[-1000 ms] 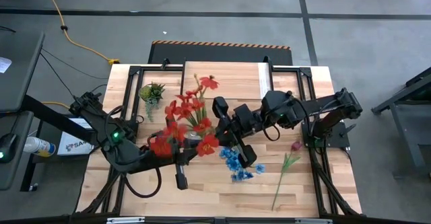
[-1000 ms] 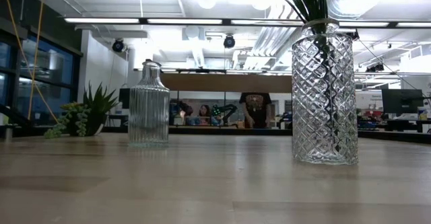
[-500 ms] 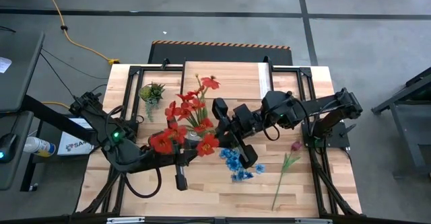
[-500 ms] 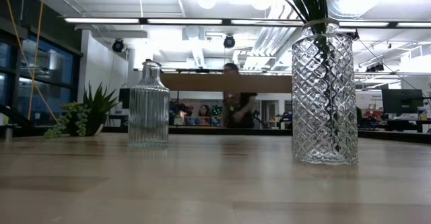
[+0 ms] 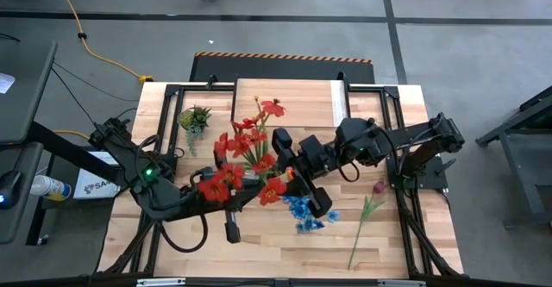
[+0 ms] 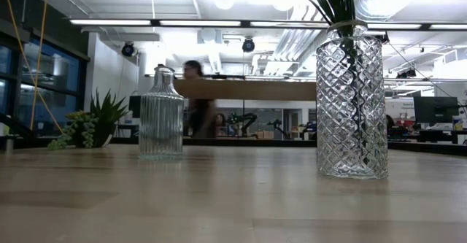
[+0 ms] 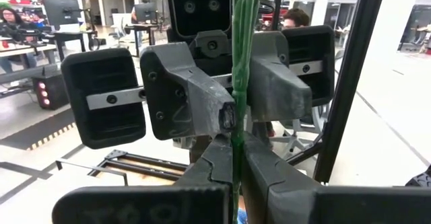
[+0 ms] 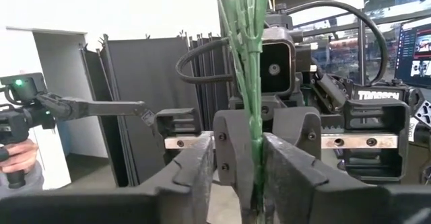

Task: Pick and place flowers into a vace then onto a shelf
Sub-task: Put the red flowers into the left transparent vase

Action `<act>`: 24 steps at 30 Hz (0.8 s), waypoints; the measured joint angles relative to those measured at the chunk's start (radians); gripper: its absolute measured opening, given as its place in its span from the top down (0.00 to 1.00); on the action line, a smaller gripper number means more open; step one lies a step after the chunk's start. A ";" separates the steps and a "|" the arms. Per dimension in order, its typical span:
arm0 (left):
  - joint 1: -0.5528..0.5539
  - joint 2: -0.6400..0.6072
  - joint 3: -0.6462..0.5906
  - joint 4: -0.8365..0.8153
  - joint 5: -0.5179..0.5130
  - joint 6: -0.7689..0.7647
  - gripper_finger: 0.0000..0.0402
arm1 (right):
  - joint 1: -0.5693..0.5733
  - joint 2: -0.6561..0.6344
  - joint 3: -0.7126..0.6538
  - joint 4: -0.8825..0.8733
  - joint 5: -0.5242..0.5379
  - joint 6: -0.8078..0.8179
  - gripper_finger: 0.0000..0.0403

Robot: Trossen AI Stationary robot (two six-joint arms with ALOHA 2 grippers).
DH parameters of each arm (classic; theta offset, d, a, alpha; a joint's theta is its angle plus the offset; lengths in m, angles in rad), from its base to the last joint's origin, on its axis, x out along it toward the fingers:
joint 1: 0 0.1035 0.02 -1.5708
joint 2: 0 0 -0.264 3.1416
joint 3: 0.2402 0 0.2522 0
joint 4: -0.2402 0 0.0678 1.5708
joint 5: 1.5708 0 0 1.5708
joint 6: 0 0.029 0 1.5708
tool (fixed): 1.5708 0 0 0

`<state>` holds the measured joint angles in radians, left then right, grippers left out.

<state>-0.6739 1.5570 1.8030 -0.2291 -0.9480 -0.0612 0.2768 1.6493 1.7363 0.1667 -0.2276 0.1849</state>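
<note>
- Spreading under both arms, the wooden table (image 5: 379, 235) carries the shelf (image 5: 289, 102), which stands on the far side of the two grippers, well apart from them.
- Left gripper (image 7: 237, 183) sits at the table's middle, clenched on the green stems of the red cluster (image 5: 246, 145). The stems rise straight up between its fingers, and in the high view the red blooms fan out over and around it.
- Right gripper (image 8: 246, 177) faces the left one nose to nose, just beside it, around the same stems. Its fingers (image 8: 289, 163) stand a little parted, with the stems against one of them and a gap on the other side, so its hold looks released.
- A diamond-cut glass vase (image 6: 351, 101) has green stems standing in it. The low view does not show either gripper, so its place relative to them cannot be told there.
- A ribbed glass bottle (image 6: 161, 114) stands apart from that vase, beside a small potted plant (image 5: 194, 117), which lies away from the left gripper toward the table's far left corner.
- Blue cluster (image 5: 304, 211) lies flat on the table just on the near side of the right gripper, not held.
- Dark pink bud (image 5: 379, 186) lies on the table with its stem, well out to the right of the right gripper, beside that arm's base.
</note>
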 joint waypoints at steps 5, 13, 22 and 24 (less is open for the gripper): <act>0.000 0.000 0.000 0.000 0.000 -0.005 0.90 | 0.000 -0.009 0.000 -0.006 0.001 -0.009 0.67; 0.000 0.000 0.000 -0.007 -0.005 -0.019 0.90 | -0.001 -0.071 0.000 -0.068 0.056 -0.062 0.67; 0.000 0.000 0.000 -0.006 -0.004 -0.023 0.90 | -0.002 -0.134 0.000 -0.200 0.143 -0.097 0.67; 0.000 0.000 0.000 -0.006 -0.004 -0.023 0.90 | -0.002 -0.142 0.000 -0.235 0.167 -0.106 0.67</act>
<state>-0.6739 1.5570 1.8030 -0.2352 -0.9521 -0.0841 0.2752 1.5068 1.7363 -0.0684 -0.0608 0.0785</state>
